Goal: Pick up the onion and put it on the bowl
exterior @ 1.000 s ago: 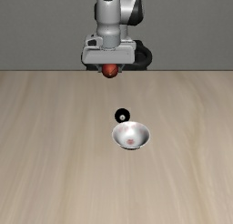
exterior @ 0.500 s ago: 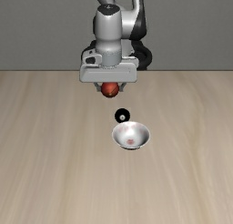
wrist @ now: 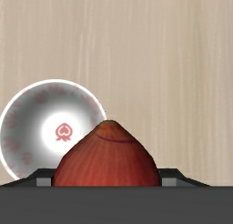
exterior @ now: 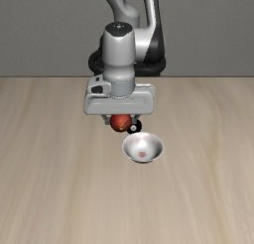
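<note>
So the wooden table (exterior: 40, 179) is pretty bare around the work spot. There's the white bowl (exterior: 143, 147), shiny and sitting upright, with a little red mark (wrist: 65, 130) at its bottom. There's also a small dark thing (exterior: 137, 126) poking out just beside the gripper on the exterior view's right, between the hand and the bowl. The hand partly hides it, so I honestly can't tell what it is. Nothing sits inside the bowl. The arm (exterior: 124, 50) is bent forward over the table with the wrist pointing straight down, and the gripper (exterior: 120, 123) hangs above the surface, just behind the bowl's rim and a bit toward the exterior view's left. The fingers (wrist: 175, 180) are clamped on the reddish-brown onion (wrist: 105, 155) from both sides, so it's firmly held and off the table. In the wrist view the onion overlaps the edge of the bowl (wrist: 41, 127), so it's near the bowl but not yet squarely over it.
</note>
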Controlling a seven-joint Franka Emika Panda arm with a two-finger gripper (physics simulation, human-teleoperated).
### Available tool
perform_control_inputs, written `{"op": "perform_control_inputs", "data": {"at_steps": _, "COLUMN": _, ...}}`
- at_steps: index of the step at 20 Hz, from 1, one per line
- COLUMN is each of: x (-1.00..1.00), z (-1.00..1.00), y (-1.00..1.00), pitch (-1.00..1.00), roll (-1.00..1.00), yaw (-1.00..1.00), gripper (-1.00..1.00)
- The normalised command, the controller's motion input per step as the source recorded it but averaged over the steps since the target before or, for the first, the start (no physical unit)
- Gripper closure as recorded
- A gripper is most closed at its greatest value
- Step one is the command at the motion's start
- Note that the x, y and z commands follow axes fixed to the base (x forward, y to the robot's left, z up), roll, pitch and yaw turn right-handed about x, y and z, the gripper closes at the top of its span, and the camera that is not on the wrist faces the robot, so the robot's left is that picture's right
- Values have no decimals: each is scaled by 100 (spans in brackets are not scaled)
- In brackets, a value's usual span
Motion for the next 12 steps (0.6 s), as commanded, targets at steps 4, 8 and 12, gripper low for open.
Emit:
{"op": "perform_control_inputs", "data": {"at_steps": 4, "x": 0, "z": 0, "y": 100, "pitch": 0, "roll": 0, "yaw": 0, "gripper": 100}}
{"op": "perform_control_inputs", "data": {"at_steps": 8, "x": 0, "z": 0, "y": 50, "pitch": 0, "roll": 0, "yaw": 0, "gripper": 100}}
{"op": "perform_control_inputs", "data": {"at_steps": 12, "x": 0, "z": -75, "y": -25, "pitch": 0, "roll": 0, "yaw": 0, "gripper": 100}}
